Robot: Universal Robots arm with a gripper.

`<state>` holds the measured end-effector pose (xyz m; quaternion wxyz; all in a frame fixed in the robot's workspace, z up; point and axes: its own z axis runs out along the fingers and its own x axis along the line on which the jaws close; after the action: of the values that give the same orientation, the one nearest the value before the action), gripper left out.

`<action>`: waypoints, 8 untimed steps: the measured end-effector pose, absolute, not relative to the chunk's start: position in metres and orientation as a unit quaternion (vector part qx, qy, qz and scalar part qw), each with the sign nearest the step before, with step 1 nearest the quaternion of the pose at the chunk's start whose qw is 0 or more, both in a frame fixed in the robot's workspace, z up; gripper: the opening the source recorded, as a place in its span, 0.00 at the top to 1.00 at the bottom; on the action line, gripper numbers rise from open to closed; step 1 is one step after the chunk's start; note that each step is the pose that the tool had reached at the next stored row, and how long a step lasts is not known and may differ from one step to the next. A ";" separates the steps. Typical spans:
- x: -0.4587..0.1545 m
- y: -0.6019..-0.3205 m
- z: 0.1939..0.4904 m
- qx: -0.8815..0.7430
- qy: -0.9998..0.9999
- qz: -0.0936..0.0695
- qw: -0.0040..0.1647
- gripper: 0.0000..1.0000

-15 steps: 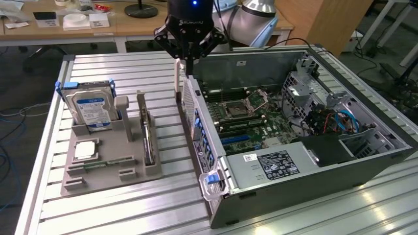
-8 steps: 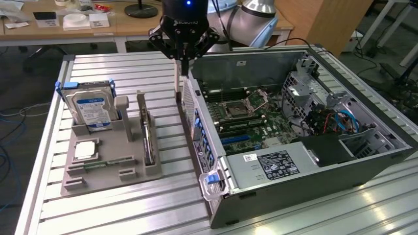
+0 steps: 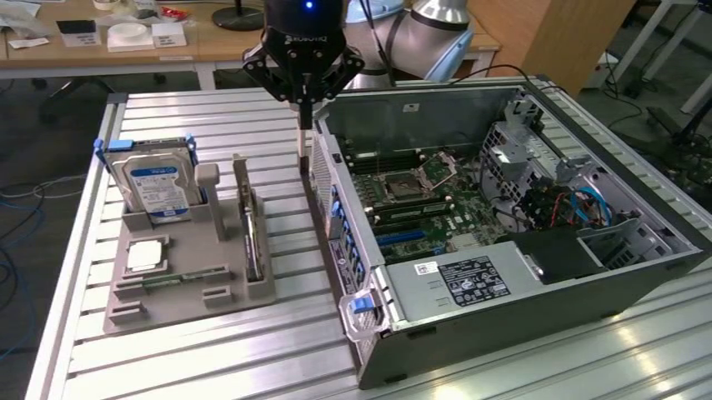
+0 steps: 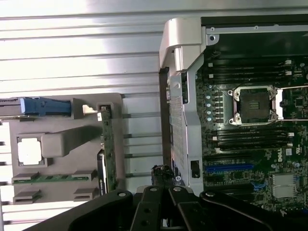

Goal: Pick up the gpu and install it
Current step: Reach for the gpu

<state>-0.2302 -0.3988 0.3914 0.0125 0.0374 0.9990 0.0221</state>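
Black fingers (image 3: 303, 137) (image 4: 161, 172), pressed together, hang between the open grey computer case (image 3: 534, 283) (image 4: 180, 38) and the thin dark gpu (image 3: 253, 237) (image 4: 109, 149) in its grey tray (image 3: 178, 292) (image 4: 29, 127).

The exterior camera is looking obliquely down over the tabletop (image 3: 200, 358). The wrist camera is pointing straight down, closer, sharing the computer case (image 3: 534, 325) and parts tray (image 3: 178, 308).

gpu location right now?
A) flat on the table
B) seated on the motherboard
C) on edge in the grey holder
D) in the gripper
C: the gpu stands on edge in a slot of the grey holder, apart from the gripper, which hangs beside the open computer case.
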 end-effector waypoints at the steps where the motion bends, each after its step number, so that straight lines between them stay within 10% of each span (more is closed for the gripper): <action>1: -0.231 -0.399 0.391 0.037 0.999 0.022 0.012 0.89; 8: -0.240 -0.399 0.391 0.037 0.999 0.022 0.012 0.89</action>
<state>-0.2401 -0.3988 0.3912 0.0125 0.0374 0.9990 0.0221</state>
